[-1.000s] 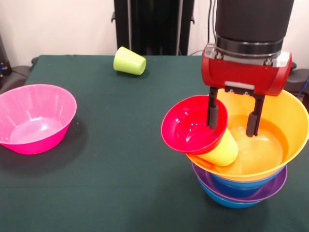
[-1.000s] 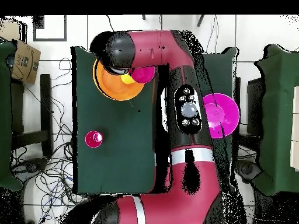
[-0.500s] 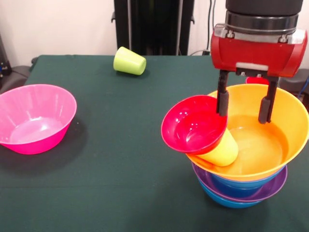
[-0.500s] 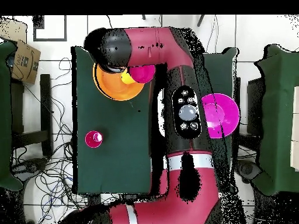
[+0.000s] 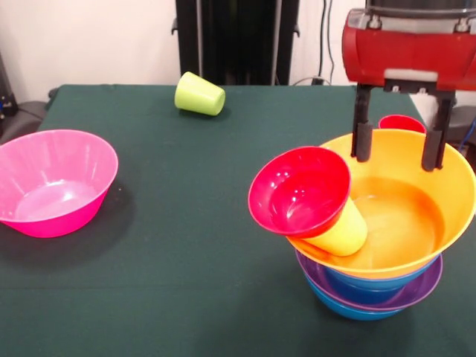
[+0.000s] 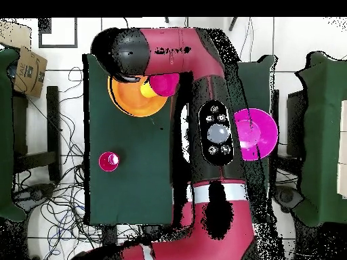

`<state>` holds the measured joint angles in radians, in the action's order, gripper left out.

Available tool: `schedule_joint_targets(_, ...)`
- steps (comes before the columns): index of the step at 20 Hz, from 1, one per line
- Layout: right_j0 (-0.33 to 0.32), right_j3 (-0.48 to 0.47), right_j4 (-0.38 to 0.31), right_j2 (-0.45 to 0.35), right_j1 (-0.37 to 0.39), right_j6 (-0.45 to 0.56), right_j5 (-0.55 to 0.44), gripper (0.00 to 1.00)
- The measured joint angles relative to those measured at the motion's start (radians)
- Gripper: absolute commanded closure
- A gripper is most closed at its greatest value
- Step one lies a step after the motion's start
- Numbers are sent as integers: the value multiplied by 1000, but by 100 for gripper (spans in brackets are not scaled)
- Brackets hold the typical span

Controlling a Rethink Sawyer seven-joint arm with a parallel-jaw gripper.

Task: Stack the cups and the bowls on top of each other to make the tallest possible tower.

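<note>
Since one second ago the gripper (image 5: 396,141) has gone up and a little to the right; before, its fingers hung above the orange bowl (image 5: 401,223), now they hang above its far rim. The fingers stand apart and hold nothing. The tower has not changed: a blue bowl (image 5: 349,306) at the bottom, a purple bowl (image 5: 416,288) on it, then another blue bowl, then the orange bowl. A yellow cup (image 5: 342,232) lies tilted on the orange bowl's left rim, and the small red bowl (image 5: 299,191) sits tilted on this cup. The red cup (image 5: 401,123) shows behind the orange bowl. The green cup (image 5: 198,94) lies on its side far back on the table (image 5: 186,223). The pink bowl (image 5: 53,182) stands at the left, well apart from the tower.
</note>
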<state>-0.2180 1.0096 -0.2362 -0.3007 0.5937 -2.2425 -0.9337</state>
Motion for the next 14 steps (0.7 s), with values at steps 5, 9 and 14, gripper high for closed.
schedule_joint_targets(5, 0, 9, 7, 5, 33, 0, -20, 0)
schedule_joint_targets(9, -8, 10, 16, 6, 69, 0, -95, 0)
schedule_joint_targets(14, -30, 10, 33, 6, 105, 0, -183, 0)
